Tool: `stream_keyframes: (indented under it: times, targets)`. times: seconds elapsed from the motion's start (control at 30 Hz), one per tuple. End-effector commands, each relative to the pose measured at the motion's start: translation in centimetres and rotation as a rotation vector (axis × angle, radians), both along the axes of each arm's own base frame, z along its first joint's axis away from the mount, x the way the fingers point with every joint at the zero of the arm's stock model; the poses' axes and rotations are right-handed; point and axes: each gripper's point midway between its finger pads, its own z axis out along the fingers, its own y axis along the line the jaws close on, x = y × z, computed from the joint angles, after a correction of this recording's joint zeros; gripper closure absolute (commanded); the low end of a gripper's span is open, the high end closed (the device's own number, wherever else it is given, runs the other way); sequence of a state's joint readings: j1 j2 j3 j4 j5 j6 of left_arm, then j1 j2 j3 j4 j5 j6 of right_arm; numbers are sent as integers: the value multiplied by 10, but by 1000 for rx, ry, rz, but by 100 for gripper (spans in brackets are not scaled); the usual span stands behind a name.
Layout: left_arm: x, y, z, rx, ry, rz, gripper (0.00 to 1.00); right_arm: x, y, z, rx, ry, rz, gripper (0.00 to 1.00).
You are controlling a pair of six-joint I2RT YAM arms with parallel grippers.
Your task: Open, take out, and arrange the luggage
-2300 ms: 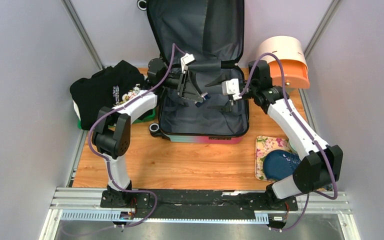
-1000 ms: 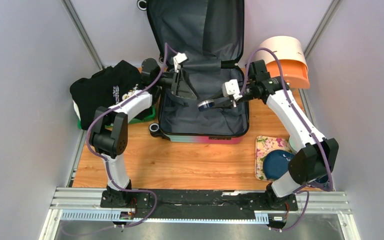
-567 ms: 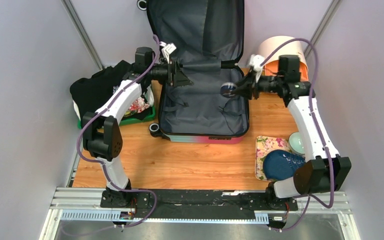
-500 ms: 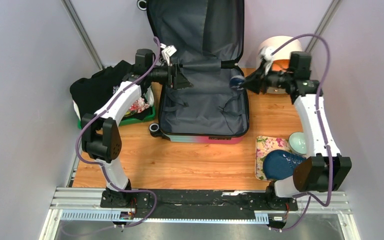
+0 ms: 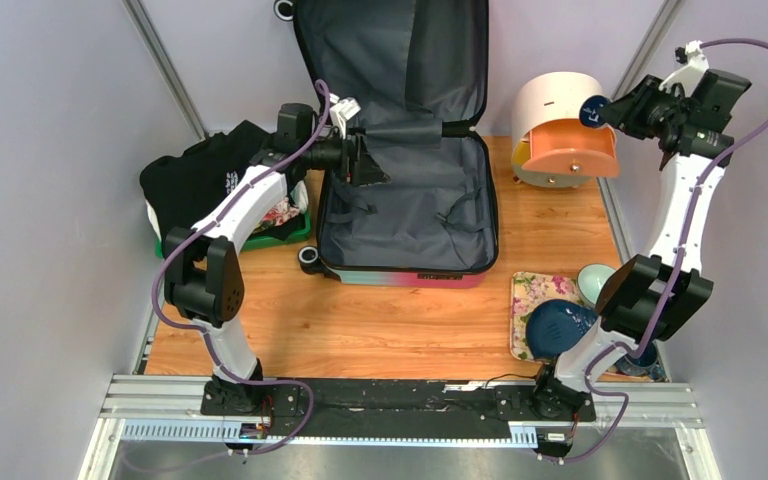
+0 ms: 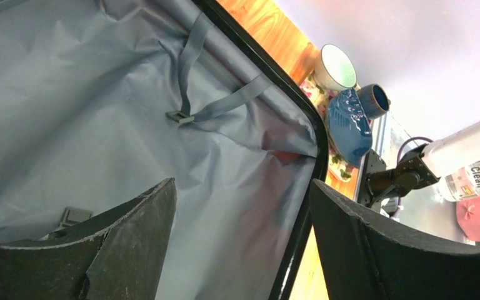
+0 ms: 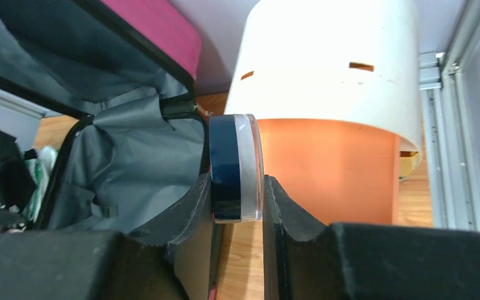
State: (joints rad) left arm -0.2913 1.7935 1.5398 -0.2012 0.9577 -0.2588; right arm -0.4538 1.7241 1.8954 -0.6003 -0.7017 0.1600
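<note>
The luggage (image 5: 410, 220) lies open in the middle of the table, its lid leaning on the back wall and its grey lining bare. My left gripper (image 5: 375, 165) hovers open over the luggage's back left corner. In the left wrist view that gripper (image 6: 242, 184) has only lining (image 6: 100, 94) between its fingers. My right gripper (image 5: 600, 110) is raised at the far right, shut on a small dark blue jar (image 5: 591, 111) with a clear lid. The right wrist view shows the jar (image 7: 234, 165) pinched flat between both fingers, in front of the cream-and-orange container (image 7: 331, 81).
The cream-and-orange round container (image 5: 560, 125) stands right of the luggage. A green tray with black clothing (image 5: 215, 180) sits at the left. A floral tray (image 5: 532, 290) at the front right carries a blue plate (image 5: 560, 325), with a pale green bowl (image 5: 593, 283) beside it.
My right arm took the blue jar from my left gripper above the luggage and swung it up and right to the round container. My left gripper drew back to the luggage's back left corner.
</note>
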Motion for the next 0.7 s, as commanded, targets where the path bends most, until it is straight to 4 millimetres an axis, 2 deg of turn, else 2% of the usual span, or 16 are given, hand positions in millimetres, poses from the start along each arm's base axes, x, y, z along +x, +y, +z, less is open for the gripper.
stream_keyframes:
  times: [0.0,0.03,0.13,0.27,0.5,0.67]
  targets:
    - [-3,0,8,5,-58,-7,14,7,-17,10,-59,15,-102,100]
    - [-3,0,8,5,-61,-6,14,13,-20,1,-55,36,-103,100]
    - [-4,1,6,7,-56,-7,14,17,-22,-4,-35,64,-109,100]
    - [-6,2,5,12,-53,-6,14,24,-23,-20,-9,117,-104,100]
    - [-7,4,-2,25,-43,2,13,23,-7,-49,4,186,-37,100]
    - [-6,3,-1,22,-40,2,13,31,-3,-58,25,203,-16,100]
